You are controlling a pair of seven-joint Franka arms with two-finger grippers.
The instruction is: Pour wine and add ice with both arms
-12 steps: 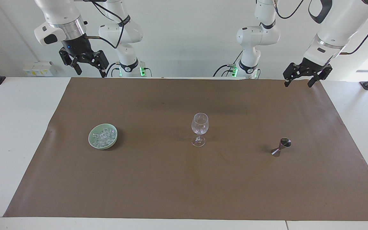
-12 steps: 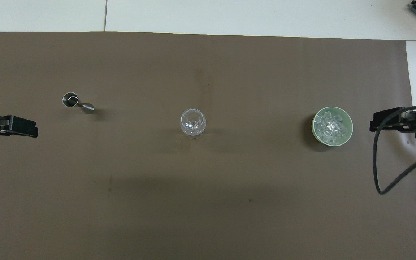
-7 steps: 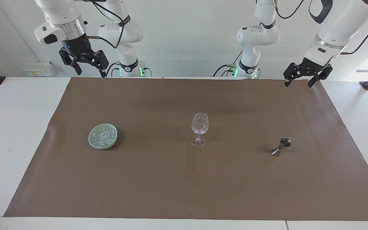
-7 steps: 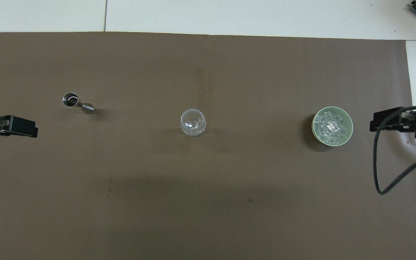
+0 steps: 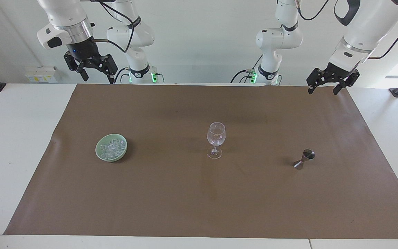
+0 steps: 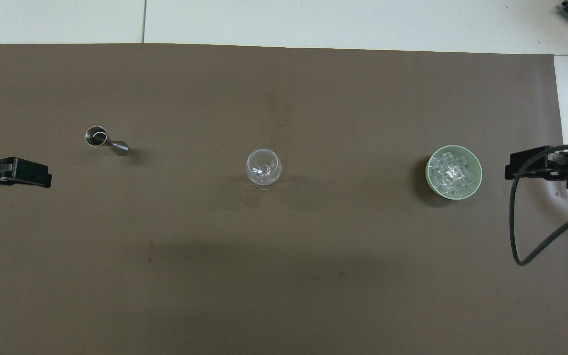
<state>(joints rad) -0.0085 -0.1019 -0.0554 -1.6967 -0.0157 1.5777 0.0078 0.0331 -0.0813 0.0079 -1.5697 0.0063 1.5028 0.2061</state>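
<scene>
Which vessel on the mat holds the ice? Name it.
The pale green dish, toward the right arm's end, with the ice heaped inside. The wine glass and metal jigger hold none.

White wall [image 5: 202,41]; brown mat [image 5: 199,193] covers white table [image 5: 12,138].

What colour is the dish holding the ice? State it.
Pale green; the dish shows best in the overhead view.
</scene>
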